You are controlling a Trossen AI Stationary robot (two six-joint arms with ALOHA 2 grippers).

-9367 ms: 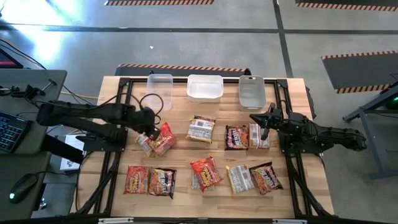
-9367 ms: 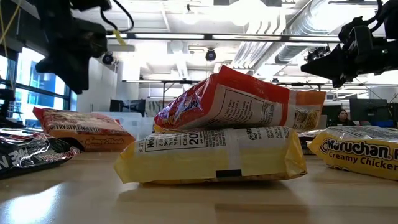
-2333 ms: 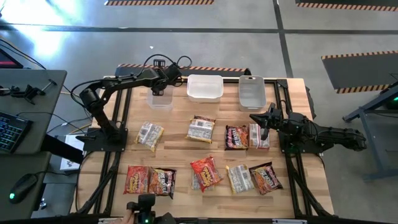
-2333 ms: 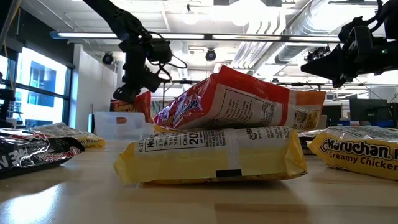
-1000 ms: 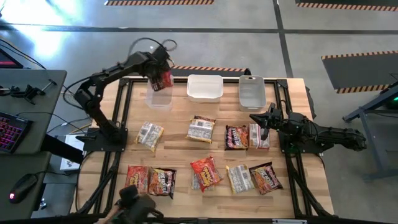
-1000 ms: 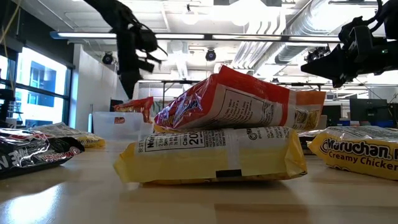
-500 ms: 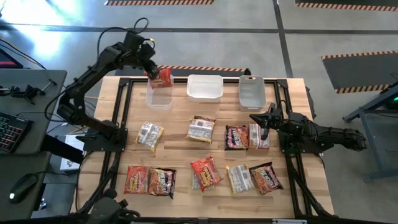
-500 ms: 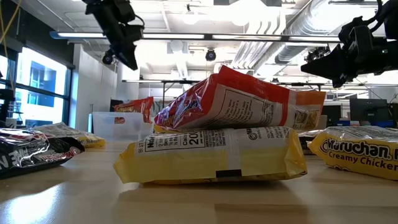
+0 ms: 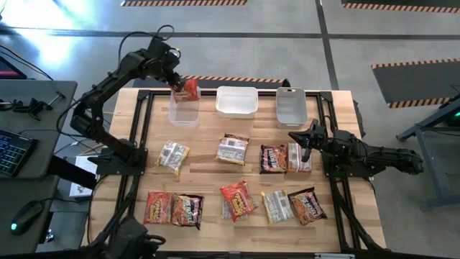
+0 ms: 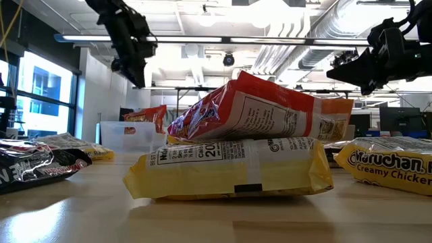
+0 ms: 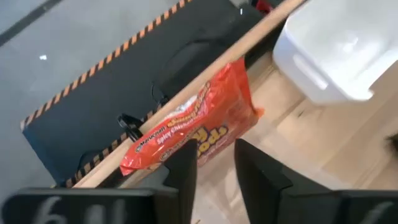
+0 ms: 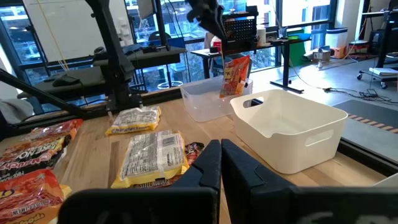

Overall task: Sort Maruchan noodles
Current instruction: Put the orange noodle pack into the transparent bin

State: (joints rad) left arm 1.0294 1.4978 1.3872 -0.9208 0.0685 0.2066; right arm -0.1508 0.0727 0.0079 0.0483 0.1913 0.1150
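Over the far-left tub (image 9: 184, 106), the left claw (image 9: 175, 80) hangs with its fingers apart, not gripping anything.
Red-orange packet (image 9: 188, 90) stands on end in that clear tub, poking above the rim, just below the claw. Other noodle packets (image 9: 233, 149) are spread flat across the counter (image 9: 338, 223). Right claw (image 9: 305, 139) hovers well above the counter at the right side beside a maroon packet (image 9: 273, 158), fingers pressed together, holding nothing.

Red packet (image 9: 189, 90) upright in tub (image 9: 184, 115) — others (image 9: 233, 149) flat
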